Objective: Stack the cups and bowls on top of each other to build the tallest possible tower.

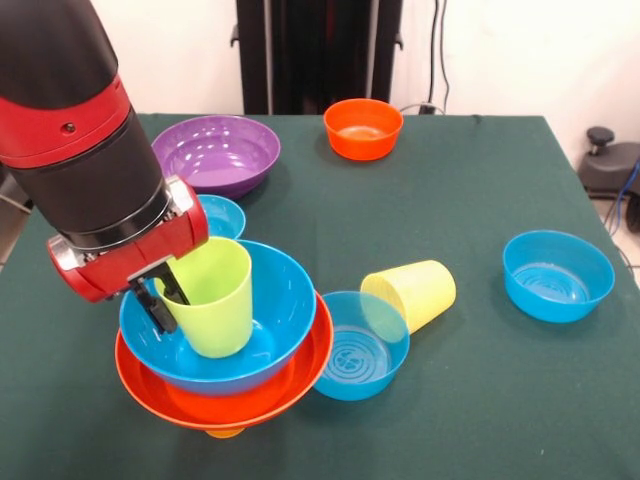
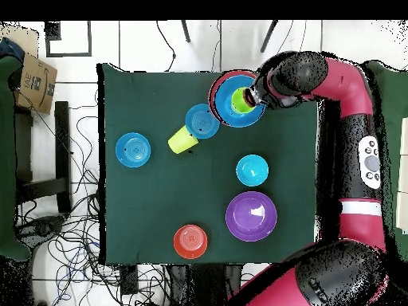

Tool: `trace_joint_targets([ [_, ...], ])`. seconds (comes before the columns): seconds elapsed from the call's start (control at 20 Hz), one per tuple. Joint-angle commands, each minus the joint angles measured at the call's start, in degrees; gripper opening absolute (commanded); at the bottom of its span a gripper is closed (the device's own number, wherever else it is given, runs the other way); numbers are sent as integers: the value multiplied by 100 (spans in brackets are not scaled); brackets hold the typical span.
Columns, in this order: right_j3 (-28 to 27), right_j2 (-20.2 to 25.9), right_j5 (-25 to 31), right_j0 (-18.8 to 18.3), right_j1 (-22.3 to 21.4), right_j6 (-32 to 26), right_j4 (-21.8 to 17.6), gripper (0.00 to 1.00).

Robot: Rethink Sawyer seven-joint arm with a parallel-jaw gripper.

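Observation:
The tower stands near the table's front left: a big blue bowl [image 1: 262, 335] [image 2: 225, 114] nested in a wider orange bowl [image 1: 230, 405] over an orange cup [image 1: 225, 432], of which only the bottom shows. A lime green cup [image 1: 218, 300] [image 2: 240, 100] stands upright inside the blue bowl. My gripper [image 1: 166, 297] [image 2: 252, 97] comes down at the cup's left rim, one finger inside and one outside, shut on the cup's wall. A pale yellow cup [image 1: 412, 292] [image 2: 182, 141] lies on its side beside the tower.
A medium blue bowl [image 1: 358, 348] [image 2: 202, 121] touches the tower's right side. Another blue bowl [image 1: 558, 275] [image 2: 132, 149] sits far right. A small blue bowl [image 1: 226, 213] [image 2: 252, 170], a purple bowl [image 1: 215, 152] [image 2: 251, 216] and a small orange bowl [image 1: 363, 127] [image 2: 190, 241] lie behind.

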Motion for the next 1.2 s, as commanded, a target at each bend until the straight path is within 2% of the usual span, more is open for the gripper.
trace_joint_targets([
  [0.05,101,-381,-395,200,-24,-1617,-433,0],
  [0.15,181,-368,-527,156,-23,-1576,-405,0],
  [0.9,120,-448,-538,222,0,-1593,-452,0],
  [1.2,60,-477,-403,290,-6,-1546,-464,0],
])
